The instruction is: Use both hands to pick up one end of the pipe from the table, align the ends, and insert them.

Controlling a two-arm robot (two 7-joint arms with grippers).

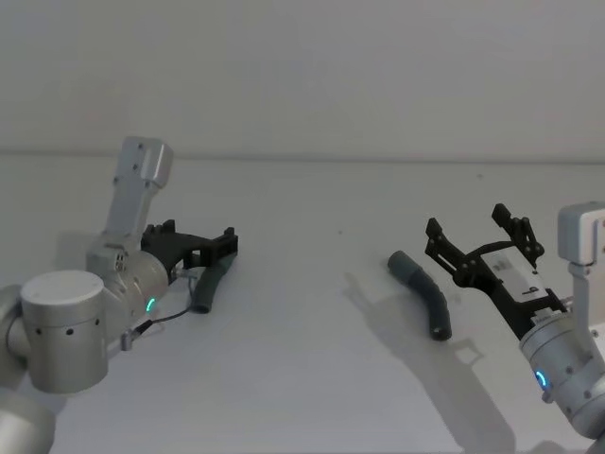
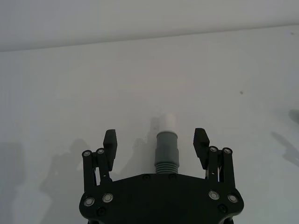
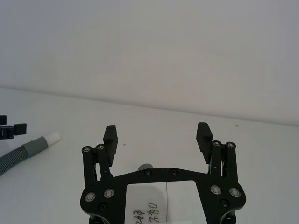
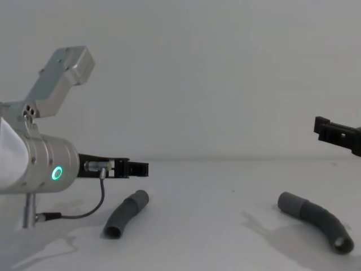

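Observation:
Two dark ribbed pieces of the pipe lie on the white table (image 1: 312, 378). The left piece (image 1: 210, 284) has a grey cuff with a whitish tip (image 2: 167, 122). My left gripper (image 1: 216, 252) hovers just over it, open, with the cuff (image 2: 167, 148) between the spread fingers and untouched. From the chest view, the left gripper (image 4: 138, 168) is above that piece (image 4: 127, 213). The right piece (image 1: 423, 293) has a plain grey sleeve (image 4: 289, 203). My right gripper (image 1: 465, 219) is open and raised, just right of it.
The table's far edge meets a plain pale wall (image 1: 312, 76). A thin black cable (image 4: 93, 210) hangs from the left wrist near the left piece. Bare table lies between the two pieces.

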